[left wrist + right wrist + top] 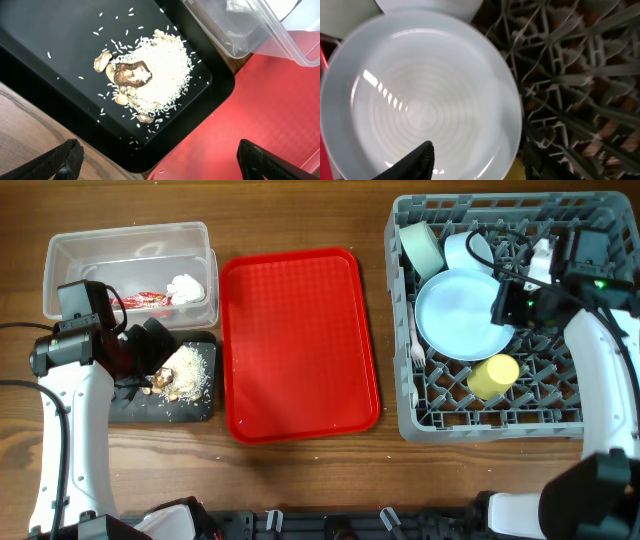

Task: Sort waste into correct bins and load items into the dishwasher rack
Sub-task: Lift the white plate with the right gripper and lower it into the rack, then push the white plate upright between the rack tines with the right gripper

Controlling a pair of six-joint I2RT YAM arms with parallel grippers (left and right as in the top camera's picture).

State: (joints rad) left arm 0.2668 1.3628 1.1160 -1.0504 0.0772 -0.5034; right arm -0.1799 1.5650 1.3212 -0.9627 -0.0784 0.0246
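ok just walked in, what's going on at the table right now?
Sorting looks nearly done. The left gripper hovers open above the black tray, which holds the food scraps. The clear tub holds the red wrapper and tissue. The right gripper is open over the light-blue plate in the dishwasher rack, one finger either side of its rim. A mint-green bowl, light-blue bowl, yellow cup and fork are racked too.

The bench [300, 485] shows wood grain. The tub [260, 35] is clear, glossy plastic; the black tray [45, 45] looks smooth and matt. The red serving tray [300, 350] has a fine textured surface. The plate [420, 100] gleams with reflections.
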